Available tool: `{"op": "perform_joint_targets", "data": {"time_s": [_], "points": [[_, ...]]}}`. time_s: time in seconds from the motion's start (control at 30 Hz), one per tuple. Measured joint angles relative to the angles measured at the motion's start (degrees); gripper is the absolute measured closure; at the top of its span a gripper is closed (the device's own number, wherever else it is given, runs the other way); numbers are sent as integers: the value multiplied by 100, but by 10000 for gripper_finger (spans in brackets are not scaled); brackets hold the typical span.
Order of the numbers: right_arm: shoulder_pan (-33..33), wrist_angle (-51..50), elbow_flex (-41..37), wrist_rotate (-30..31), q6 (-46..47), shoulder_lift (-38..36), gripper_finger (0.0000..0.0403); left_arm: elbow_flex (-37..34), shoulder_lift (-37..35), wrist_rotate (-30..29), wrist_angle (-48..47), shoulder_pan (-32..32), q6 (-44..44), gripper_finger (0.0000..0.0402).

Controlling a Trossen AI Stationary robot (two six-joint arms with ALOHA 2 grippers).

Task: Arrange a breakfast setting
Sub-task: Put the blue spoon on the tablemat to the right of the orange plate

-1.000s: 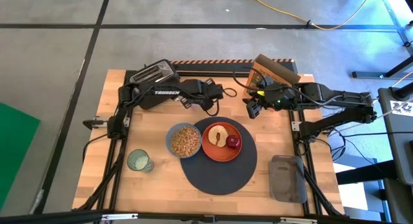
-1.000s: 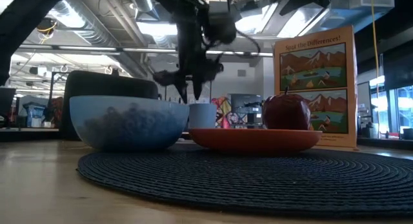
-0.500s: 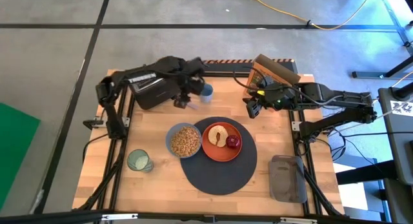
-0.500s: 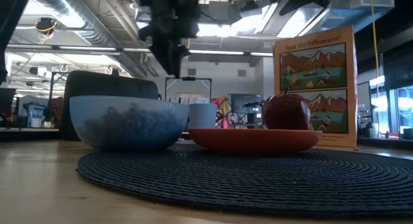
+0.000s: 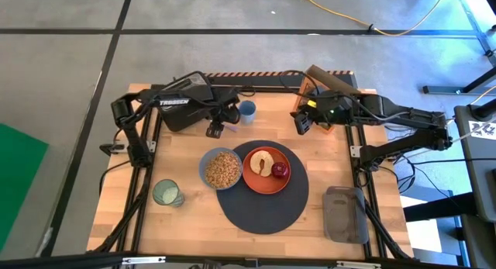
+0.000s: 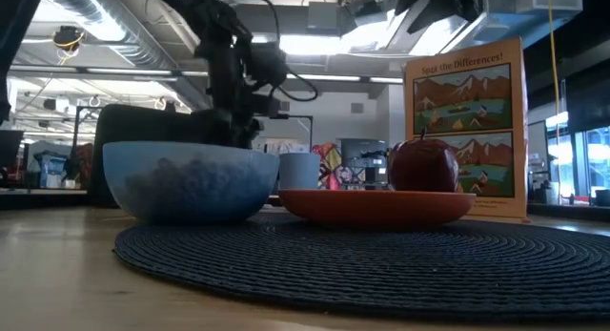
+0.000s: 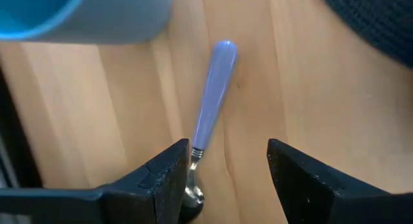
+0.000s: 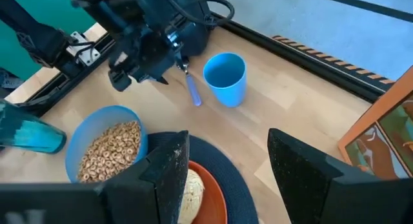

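Since half a second ago, we see the left arm has swung down toward the bench, and its left hand now hangs low over the spoon, fingers spread wide on either side of it and gripping nothing. The spoon lies flat on the bare wood just beside the blue cup, off the dark-grey mat, its pale blue handle pointing away from the hand and its metal bowl end near the left finger. The right hand waits near the cereal box, jaws apart and empty.

The rest of the setting looks placed: the blue bowl of cereal and the orange plate, carrying the bagel half and the red apple, sit on the mat, while the green glass cup stands well apart at the bench's left.

We judge the spoon light and stiff, but thin and likely slippery against the wood. The smooth handle is the better place to hold, somewhere near its middle. Because it lies flat, the fingertips would need to reach right down to the surface before closing, or it may skid or pivot aside.
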Motion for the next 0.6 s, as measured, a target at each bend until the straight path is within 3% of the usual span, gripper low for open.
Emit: {"op": "perform_joint_targets", "data": {"time_s": [0.6], "points": [[-166,54,-63,-107,-50,3,201,-34,1003,-10,636,45,156,217]]}}
